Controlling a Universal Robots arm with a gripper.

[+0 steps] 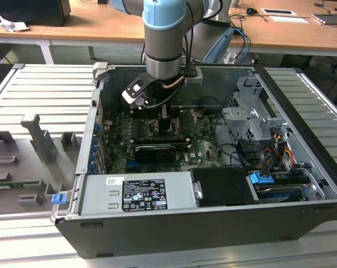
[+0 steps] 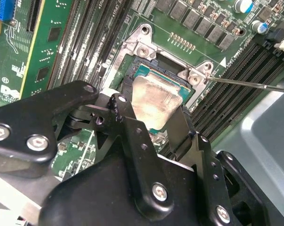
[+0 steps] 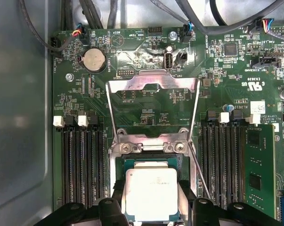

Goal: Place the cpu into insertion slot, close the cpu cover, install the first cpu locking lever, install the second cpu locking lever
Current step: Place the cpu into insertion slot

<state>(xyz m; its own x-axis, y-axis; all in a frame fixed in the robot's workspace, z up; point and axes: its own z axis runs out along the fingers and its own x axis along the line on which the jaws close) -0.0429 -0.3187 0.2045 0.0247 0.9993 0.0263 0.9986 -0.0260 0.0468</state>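
Pinching the cpu (image 3: 151, 188) by two opposite edges, the tool (image 3: 152, 209) has its black fingers (image 2: 125, 117) drawn in to the chip's width, with the dull metal face showing between them. Directly beneath the tool sits the insertion slot (image 3: 149, 147), its silvery rim just past the fingertips; I cannot tell whether the chip rests in it or hangs a little above. Beyond the slot, away from the tool, the cpu cover (image 3: 153, 84) stands open, the green board visible through its window. A thin locking lever (image 3: 198, 172) angles out free at one side of the tool, and rows of memory slots (image 3: 83, 165) flank it on both sides. Seen from across the room, the arm (image 1: 164, 50) reaches down into the open computer case (image 1: 213, 231), which lies on the ridged metal table (image 1: 45, 89).
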